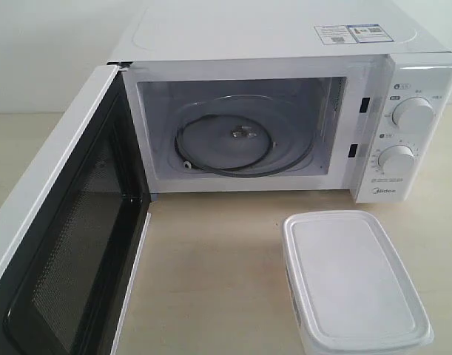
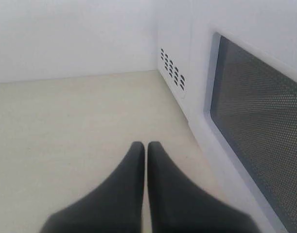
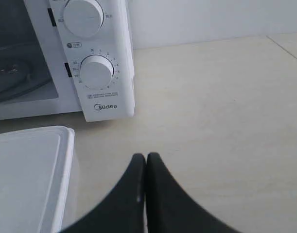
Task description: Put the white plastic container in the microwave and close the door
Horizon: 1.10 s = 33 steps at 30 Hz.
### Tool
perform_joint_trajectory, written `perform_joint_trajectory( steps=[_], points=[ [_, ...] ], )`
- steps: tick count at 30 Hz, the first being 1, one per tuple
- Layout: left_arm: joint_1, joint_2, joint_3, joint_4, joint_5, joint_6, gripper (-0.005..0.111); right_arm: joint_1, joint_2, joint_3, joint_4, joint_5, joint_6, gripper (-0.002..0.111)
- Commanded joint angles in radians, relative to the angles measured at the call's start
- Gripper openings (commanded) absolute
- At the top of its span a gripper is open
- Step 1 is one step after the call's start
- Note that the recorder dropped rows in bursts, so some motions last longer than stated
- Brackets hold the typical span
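Note:
The white microwave (image 1: 285, 41) stands at the back of the table with its door (image 1: 59, 244) swung wide open to the left. Its cavity holds only the glass turntable (image 1: 237, 144). The white plastic container (image 1: 351, 285), lid on, sits on the table in front of the dial panel. Neither gripper shows in the exterior view. In the left wrist view my left gripper (image 2: 146, 145) is shut and empty above bare table, beside the door's mesh window (image 2: 260, 131). My right gripper (image 3: 146, 157) is shut and empty, just beside the container (image 3: 26, 179) and in front of the microwave's dials (image 3: 96, 71).
The open door juts far out over the front left of the table (image 1: 211, 274). A wall runs close behind the microwave. Light tabletop (image 3: 216, 111) stretches away beside the container in the right wrist view.

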Motion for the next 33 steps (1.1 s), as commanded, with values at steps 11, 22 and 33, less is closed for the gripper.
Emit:
perform_joint_trajectory(
  steps=[11, 22, 33],
  points=[
    [0.003, -0.003, 0.003, -0.005, -0.008, 0.002, 0.004, -0.002, -0.005, 0.0, -0.005, -0.036, -0.002, 0.0],
    [0.003, -0.003, 0.003, -0.005, -0.008, 0.002, 0.004, -0.002, -0.005, 0.0, 0.032, -0.805, 0.036, 0.0],
    [0.003, -0.003, 0.003, -0.005, -0.008, 0.002, 0.004, -0.002, -0.005, -0.121, 0.046, -1.412, 0.126, 0.0]
  ],
)
